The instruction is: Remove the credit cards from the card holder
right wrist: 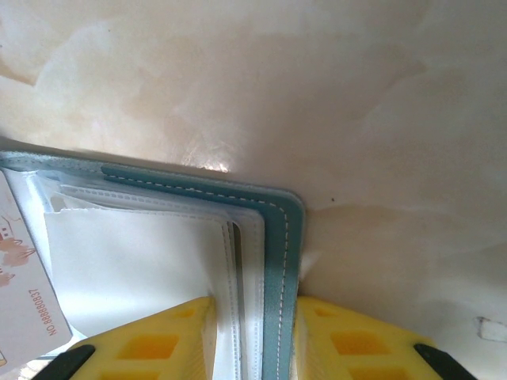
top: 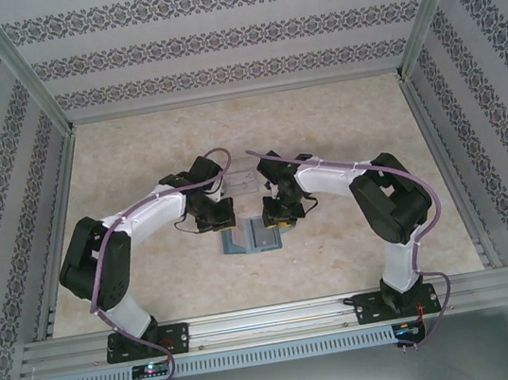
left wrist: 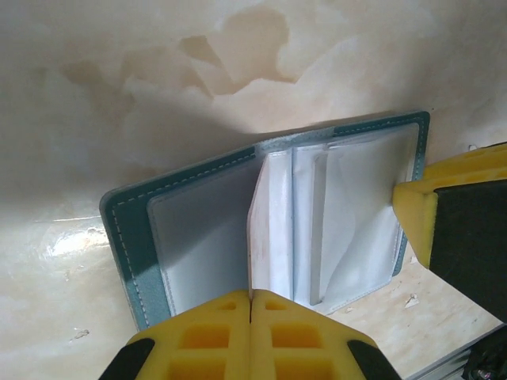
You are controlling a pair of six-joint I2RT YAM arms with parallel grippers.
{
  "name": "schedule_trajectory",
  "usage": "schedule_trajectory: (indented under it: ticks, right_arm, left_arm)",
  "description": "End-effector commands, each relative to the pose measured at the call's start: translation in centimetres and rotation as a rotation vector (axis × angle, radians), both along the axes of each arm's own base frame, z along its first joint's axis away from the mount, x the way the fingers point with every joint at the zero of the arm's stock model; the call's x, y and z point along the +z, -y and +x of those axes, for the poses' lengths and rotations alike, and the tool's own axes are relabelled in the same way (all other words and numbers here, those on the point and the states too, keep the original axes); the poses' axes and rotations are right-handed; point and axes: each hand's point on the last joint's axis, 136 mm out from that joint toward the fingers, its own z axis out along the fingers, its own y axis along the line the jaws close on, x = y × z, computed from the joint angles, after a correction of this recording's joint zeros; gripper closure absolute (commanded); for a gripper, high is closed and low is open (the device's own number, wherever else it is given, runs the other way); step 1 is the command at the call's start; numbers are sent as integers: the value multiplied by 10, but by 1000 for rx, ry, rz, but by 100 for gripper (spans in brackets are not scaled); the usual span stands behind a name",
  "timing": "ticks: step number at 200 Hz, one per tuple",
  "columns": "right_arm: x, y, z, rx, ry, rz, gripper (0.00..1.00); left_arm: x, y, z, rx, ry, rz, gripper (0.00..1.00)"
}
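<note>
The teal card holder (top: pixel 247 239) lies open on the table between both arms, its clear inner sleeves (left wrist: pixel 348 214) fanned up. My left gripper (left wrist: pixel 252 294) is shut on the near edge of a thin white credit card (left wrist: pixel 271 229) that stands upright at the holder's spine. The same card (right wrist: pixel 22 277), with a printed number, appears at the left of the right wrist view. My right gripper (right wrist: pixel 255 305) is part open around the holder's right side, one finger on the teal cover (right wrist: pixel 281 237) and the other on the sleeves. Its yellow finger (left wrist: pixel 420 214) touches the holder's edge. No dark card is visible.
A clear plastic box (top: pixel 243 180) sits just behind the holder, between the two wrists. Patterned walls and metal rails (top: pixel 254 319) enclose the marbled tabletop (top: pixel 320 123), with free room at the back and sides.
</note>
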Motion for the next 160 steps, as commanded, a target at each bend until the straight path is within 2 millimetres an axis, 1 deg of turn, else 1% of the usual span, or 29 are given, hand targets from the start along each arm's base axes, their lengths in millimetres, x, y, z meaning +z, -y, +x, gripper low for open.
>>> schedule_trajectory:
  ticks: [1,29,50,81,98,111,136,160]
  right_arm:
    - [7,2,4,5,31,-7,69]
    - [11,3,5,-1,41,1,69]
    - [16,4,7,-13,61,13,69]
    - [33,3,14,-48,114,66,70]
    - [43,5,20,-65,153,96,70]
    - [48,10,26,-83,178,113,70]
    - [57,25,35,-105,195,112,70]
    - [66,41,44,-129,220,111,69]
  left_arm:
    - [10,-4,-5,-8,2,41,100]
    - [19,-3,-1,-19,25,38,100]
    - [28,-2,0,-65,58,34,100]
    - [34,2,1,-193,90,30,100]
    - [38,4,5,-292,133,40,100]
    - [39,5,9,-388,166,53,100]
    - [43,-2,20,-555,214,130,100]
    - [48,-9,39,-661,289,202,100]
